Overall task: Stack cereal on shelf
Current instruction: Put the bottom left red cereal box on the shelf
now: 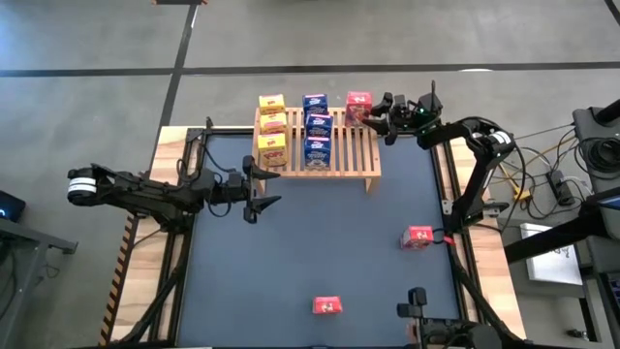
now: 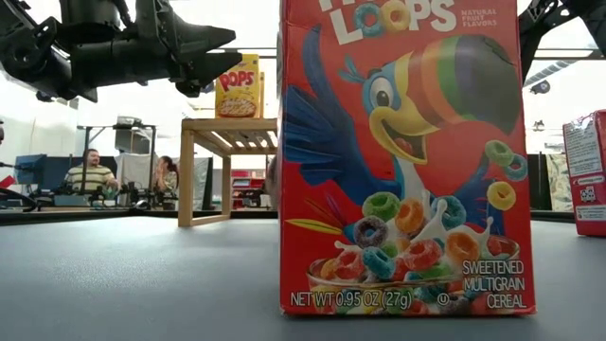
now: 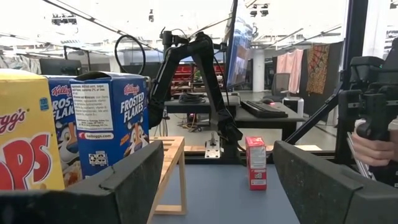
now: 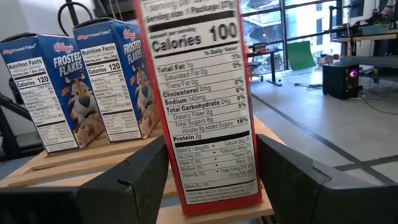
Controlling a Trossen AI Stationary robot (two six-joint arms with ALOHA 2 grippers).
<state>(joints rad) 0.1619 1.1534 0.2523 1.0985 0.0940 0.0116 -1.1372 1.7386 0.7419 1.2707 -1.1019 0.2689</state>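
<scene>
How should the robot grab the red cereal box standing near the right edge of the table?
The red Froot Loops box stands upright and alone on the tabletop. Best guess: come straight down from above and pinch its two wide faces near the top.

Bright backlit windows, blown-out glare behind the shelf (image 2: 230,133); soft shadows.

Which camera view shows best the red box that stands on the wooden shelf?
The right wrist view: the red box fills the frame between the right pincer fingers. The high view shows it small on the shelf; the other views do not show it.
</scene>
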